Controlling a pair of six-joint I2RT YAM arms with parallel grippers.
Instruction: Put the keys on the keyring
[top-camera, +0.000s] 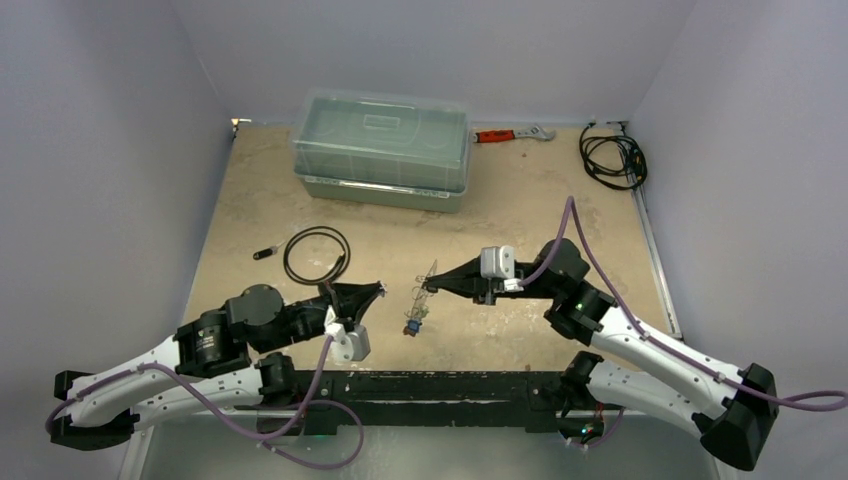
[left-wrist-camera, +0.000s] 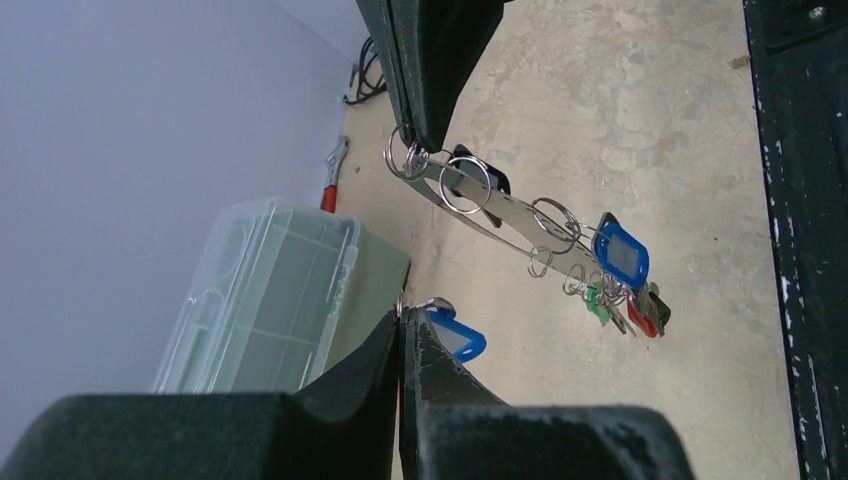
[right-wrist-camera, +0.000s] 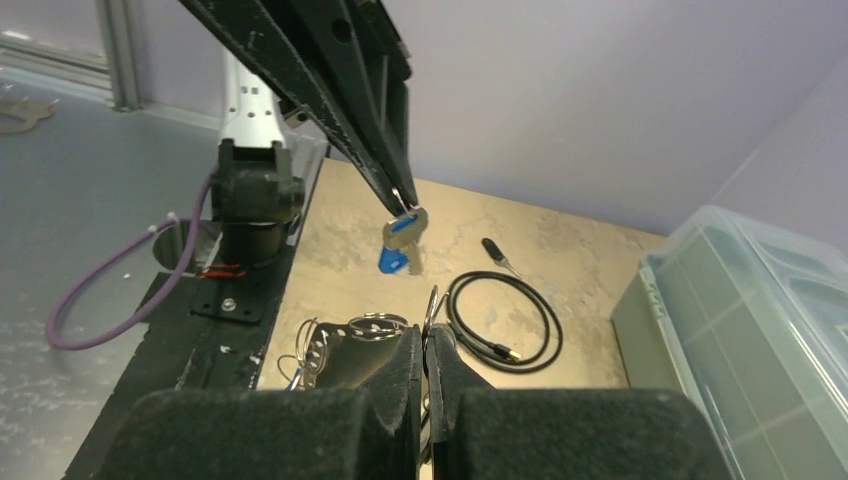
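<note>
Left wrist cam: the left gripper (left-wrist-camera: 401, 322) is pressed together on a small silver key with a blue plastic tag (left-wrist-camera: 452, 337). Nearby, the right gripper (left-wrist-camera: 430, 135) pinches the top of the large flat silver-grey metal keyring (left-wrist-camera: 505, 210), which is held tilted, with other tagged keys (left-wrist-camera: 625, 290) bunched at its low end.
</note>
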